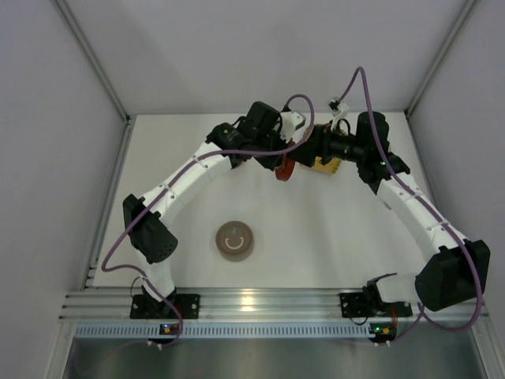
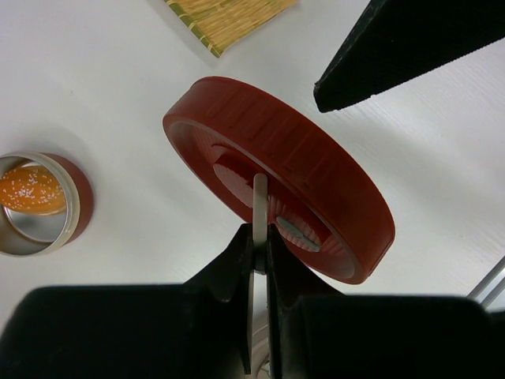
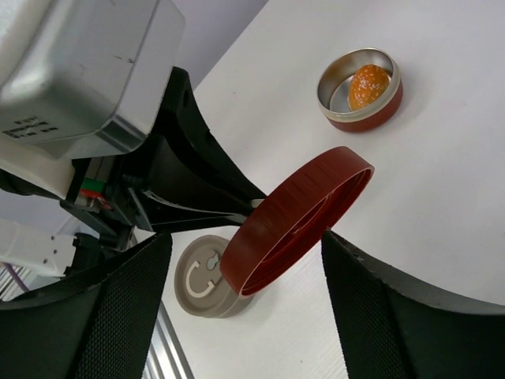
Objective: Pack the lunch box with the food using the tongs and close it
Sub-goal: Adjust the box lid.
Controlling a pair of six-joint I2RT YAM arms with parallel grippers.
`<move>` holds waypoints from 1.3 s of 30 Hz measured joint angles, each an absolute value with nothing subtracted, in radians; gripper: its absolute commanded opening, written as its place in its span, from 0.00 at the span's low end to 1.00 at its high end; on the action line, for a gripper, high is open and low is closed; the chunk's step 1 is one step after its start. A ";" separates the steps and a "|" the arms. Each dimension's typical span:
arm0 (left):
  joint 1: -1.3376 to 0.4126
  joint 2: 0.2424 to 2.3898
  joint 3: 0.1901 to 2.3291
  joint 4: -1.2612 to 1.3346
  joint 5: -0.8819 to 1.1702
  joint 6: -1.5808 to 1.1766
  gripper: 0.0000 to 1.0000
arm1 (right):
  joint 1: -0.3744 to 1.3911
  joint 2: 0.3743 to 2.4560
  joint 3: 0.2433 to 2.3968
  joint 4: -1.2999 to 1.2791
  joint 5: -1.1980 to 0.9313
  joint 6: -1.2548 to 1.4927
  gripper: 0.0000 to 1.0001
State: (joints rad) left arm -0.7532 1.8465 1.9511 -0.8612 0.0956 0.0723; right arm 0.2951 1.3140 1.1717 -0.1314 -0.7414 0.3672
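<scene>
Though partly hidden by black fingers, clamped in the left gripper [image 2: 259, 237]: a round red lid, jaws pressed tight together on a thin part of its face. It is held tilted clear of the white table [image 2: 95, 71]. Either side of that lid, spread wide apart and closed on nothing, the right gripper [image 3: 245, 235]. On the table off to one side, a small red tin [image 3: 360, 88], open, with the orange chunk [image 3: 368, 85] inside. Just beyond the lid, a yellow woven tray [image 2: 229, 16]; nearer the arm bases, a tan lid [image 1: 235, 240] with a smiley face
</scene>
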 measured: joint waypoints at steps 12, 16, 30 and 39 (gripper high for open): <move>-0.747 1.847 1.958 -0.861 0.095 0.050 0.00 | 0.299 1.342 1.157 -0.134 -0.683 0.383 0.53; -0.746 1.847 1.958 -0.862 0.093 0.050 0.00 | 0.299 1.349 1.157 -0.133 -0.682 0.396 0.62; -0.755 1.847 1.958 -0.860 0.096 0.042 0.00 | 0.301 1.386 1.139 -0.098 -0.694 0.460 0.51; -0.758 1.845 1.954 -0.843 0.115 0.032 0.00 | 0.306 1.402 1.132 -0.076 -0.709 0.485 0.00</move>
State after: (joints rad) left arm -0.7582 1.8450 1.9545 -0.8433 0.1150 0.0322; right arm 0.3061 1.4021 1.1320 -0.0757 -0.7094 0.4850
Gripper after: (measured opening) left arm 0.085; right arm 0.226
